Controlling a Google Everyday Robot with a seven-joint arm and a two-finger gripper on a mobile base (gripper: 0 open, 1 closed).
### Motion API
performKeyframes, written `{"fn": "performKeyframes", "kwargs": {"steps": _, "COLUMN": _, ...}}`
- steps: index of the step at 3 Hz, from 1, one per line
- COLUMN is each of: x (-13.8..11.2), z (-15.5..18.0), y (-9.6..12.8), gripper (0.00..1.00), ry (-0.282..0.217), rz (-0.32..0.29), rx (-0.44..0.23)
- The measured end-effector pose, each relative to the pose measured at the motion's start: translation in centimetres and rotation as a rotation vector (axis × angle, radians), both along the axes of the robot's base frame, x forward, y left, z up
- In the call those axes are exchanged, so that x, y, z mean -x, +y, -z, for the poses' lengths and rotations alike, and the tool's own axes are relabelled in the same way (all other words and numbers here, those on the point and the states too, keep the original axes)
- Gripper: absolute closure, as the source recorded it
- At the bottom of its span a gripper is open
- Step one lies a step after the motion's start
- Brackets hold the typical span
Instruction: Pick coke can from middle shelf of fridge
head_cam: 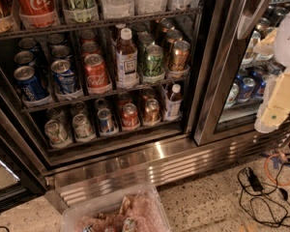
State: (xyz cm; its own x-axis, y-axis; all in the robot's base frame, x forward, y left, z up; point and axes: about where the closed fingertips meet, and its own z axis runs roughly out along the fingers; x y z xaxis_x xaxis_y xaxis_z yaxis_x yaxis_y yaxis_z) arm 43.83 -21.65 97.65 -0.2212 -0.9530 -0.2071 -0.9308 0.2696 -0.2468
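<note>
Coke can (95,72) at the front of the middle shelf (67,100) in the open fridge (135,156).
Blue Pepsi cans (30,83) stand just left, a white-capped bottle (126,57) just right; the claw (274,111) hangs far right by the glass door (222,71), well apart from the can, its jaws fully open.

The pincer (275,105) sits at the right edge, pale and washed out by bright light. Left of it, the fridge (203,81) is dim and dark at the back. Lower left of it, the metal step (157,153) has white glare.
</note>
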Motion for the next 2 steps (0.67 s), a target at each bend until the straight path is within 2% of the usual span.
{"fn": "performKeyframes", "kwargs": {"steps": 1, "x": 0.0, "z": -0.01, "y": 0.01, "gripper": 0.0, "ry": 0.0, "rz": 0.0, "rx": 0.0}}
{"fn": "performKeyframes", "kwargs": {"steps": 2, "x": 0.01, "z": -0.43, "y": 0.62, "gripper": 0.0, "ry": -0.023, "rz": -0.013, "rx": -0.014}}
